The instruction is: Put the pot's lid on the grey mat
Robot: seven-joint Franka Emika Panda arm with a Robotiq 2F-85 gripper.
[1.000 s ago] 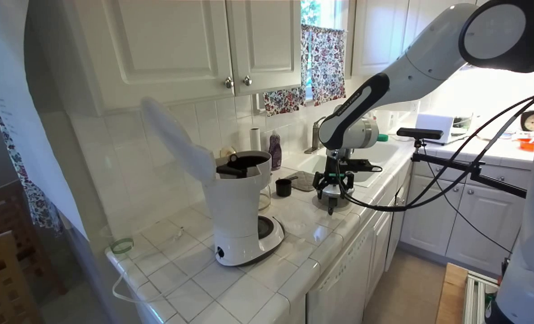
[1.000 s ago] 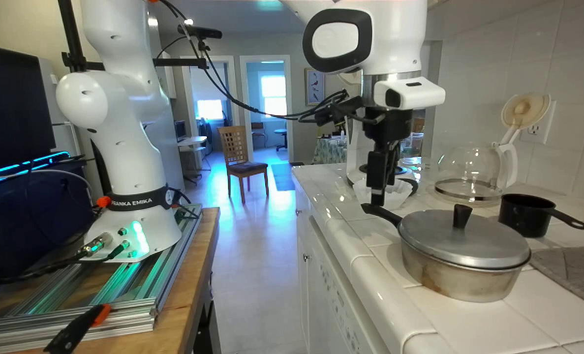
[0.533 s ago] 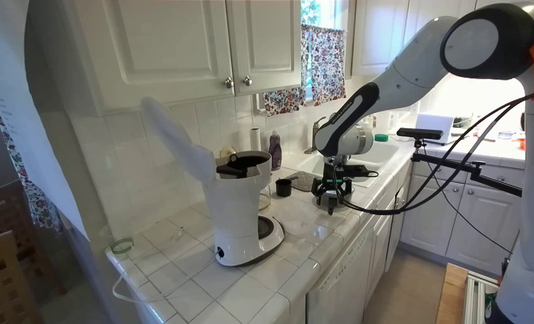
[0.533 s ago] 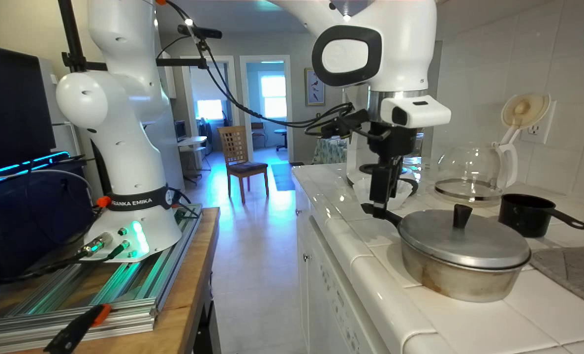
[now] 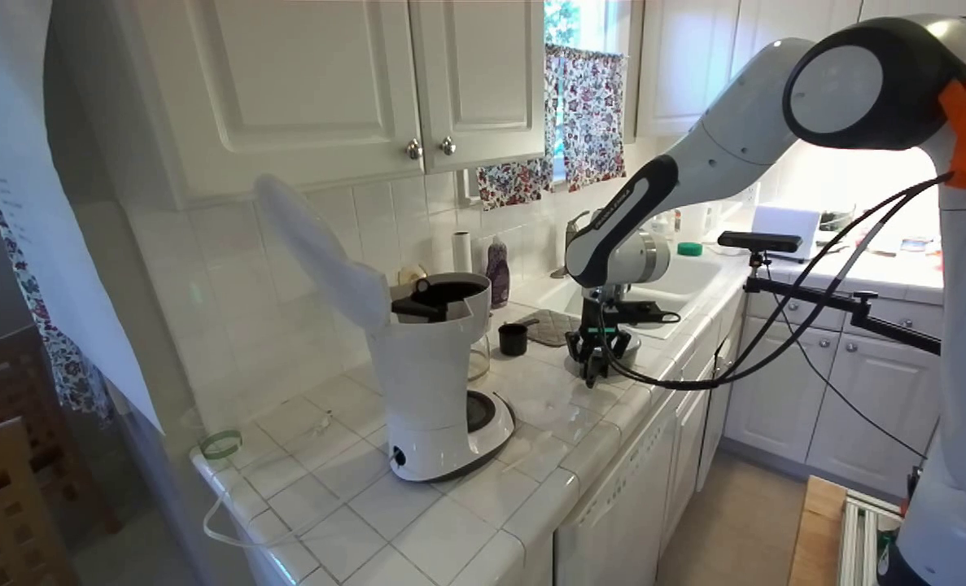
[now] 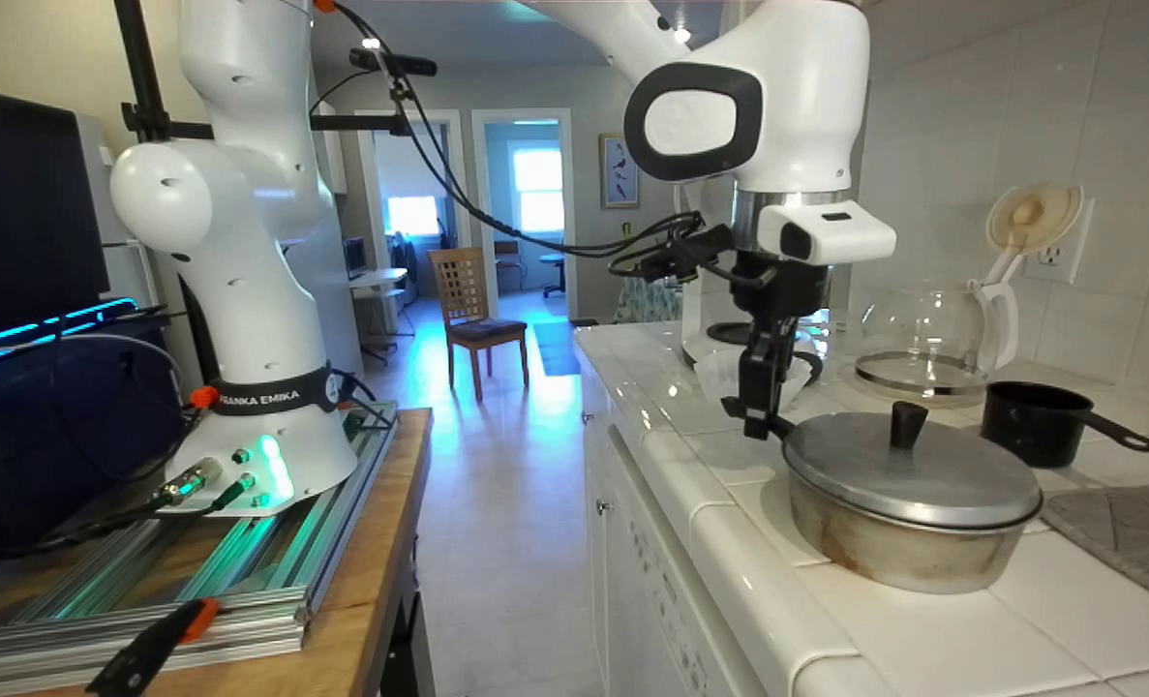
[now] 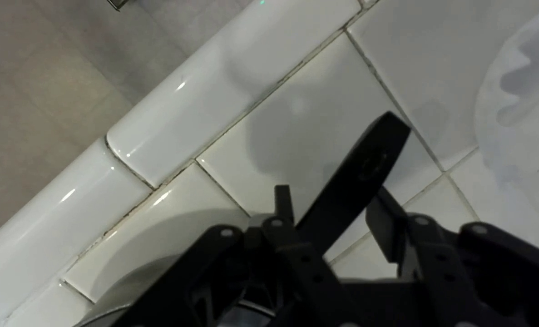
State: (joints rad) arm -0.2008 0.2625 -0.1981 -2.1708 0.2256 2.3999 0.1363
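Grey metal lid point(image 6: 913, 474) sits on the pot point(image 6: 903, 554), just beside my gripper point(image 7: 333, 199), whose fingers point(image 7: 284, 203) straddle the pot's handle point(image 7: 359, 176), clenched or not I cannot tell; transfer to the grey mat point(image 6: 1131, 532), beyond the pot, is outstanding.

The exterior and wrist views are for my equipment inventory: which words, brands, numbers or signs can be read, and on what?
"FRANKA EMIKA": on the black base collar, in an exterior view.
Black forearm trim: small lettering, too blurred to read surely.
Hanging white sheet: faint marks, too blurred to read.
White appliance front: row of marks, too small to read in both exterior views.
Wrist view: no readable text.
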